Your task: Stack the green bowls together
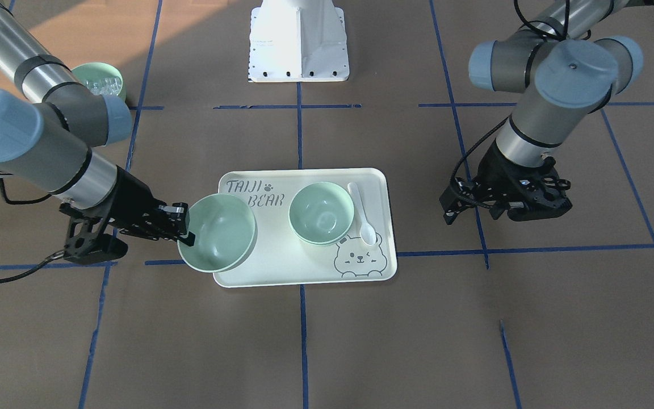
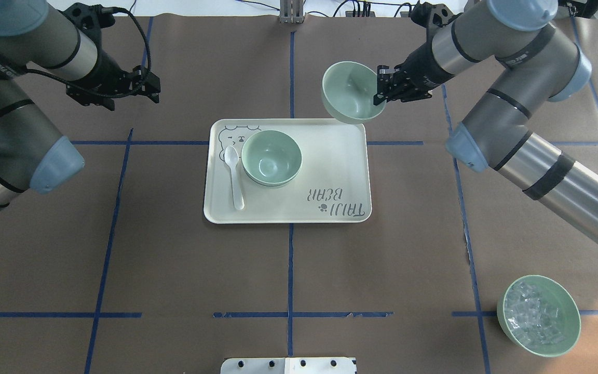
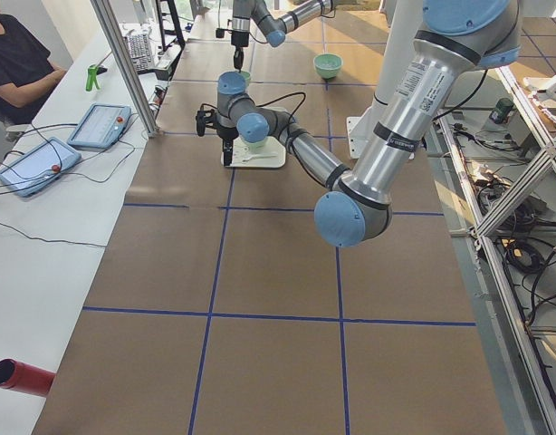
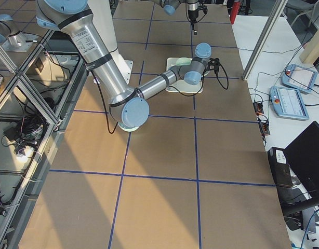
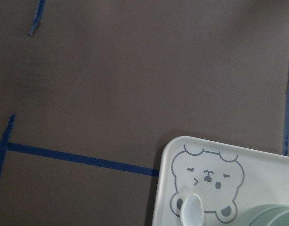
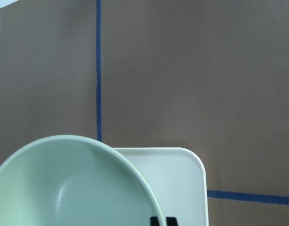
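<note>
My right gripper [image 1: 187,228] is shut on the rim of a pale green bowl [image 1: 219,233] and holds it tilted above the cream tray's [image 1: 304,274] corner by the lettering. The overhead view shows this bowl [image 2: 345,91] and the right gripper [image 2: 380,93] too, and the bowl fills the lower left of the right wrist view [image 6: 64,188]. Another green bowl [image 2: 270,157] stands upright on the tray; a second rim line at its lower edge may be a nested bowl, I cannot tell. My left gripper [image 2: 149,87] hangs open and empty off the tray's other end.
A white spoon [image 2: 234,176] lies on the tray beside the standing bowl, over the bear drawing. A green bowl with clear cubes [image 2: 538,314] stands near the robot's right. The white robot base [image 1: 298,40] is at the table's edge.
</note>
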Controlling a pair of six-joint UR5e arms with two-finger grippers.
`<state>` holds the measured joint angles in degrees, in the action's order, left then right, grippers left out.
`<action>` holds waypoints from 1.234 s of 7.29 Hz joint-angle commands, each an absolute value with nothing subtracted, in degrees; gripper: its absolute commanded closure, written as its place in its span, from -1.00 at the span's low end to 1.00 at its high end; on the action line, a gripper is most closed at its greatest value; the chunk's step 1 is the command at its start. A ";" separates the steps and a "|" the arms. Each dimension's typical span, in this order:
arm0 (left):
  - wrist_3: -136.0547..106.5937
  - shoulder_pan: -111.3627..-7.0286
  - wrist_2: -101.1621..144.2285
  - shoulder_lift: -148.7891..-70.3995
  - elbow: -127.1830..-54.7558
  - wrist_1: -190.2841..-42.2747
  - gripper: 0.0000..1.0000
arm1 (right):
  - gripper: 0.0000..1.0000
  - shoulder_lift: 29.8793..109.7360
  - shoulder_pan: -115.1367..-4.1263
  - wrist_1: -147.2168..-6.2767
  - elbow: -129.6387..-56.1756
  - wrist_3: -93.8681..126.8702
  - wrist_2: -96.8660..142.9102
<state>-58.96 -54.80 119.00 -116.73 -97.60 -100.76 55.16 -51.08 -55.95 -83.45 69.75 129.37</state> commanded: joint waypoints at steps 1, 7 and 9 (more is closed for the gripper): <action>-50.31 -58.96 119.09 -112.69 -98.17 -100.72 -1.00 | 1.00 51.78 -45.46 -57.66 -83.32 72.49 123.77; -41.92 -63.90 119.18 -109.60 -97.56 -100.90 -1.00 | 1.00 49.40 -36.04 -59.41 -82.97 76.38 113.29; -41.92 -63.90 119.18 -109.60 -97.56 -100.90 -1.00 | 1.00 48.08 -35.60 -60.73 -82.79 76.38 113.12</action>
<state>-41.97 -63.84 119.19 -109.61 -97.60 -100.90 48.80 -35.93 -59.99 -82.89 76.33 113.27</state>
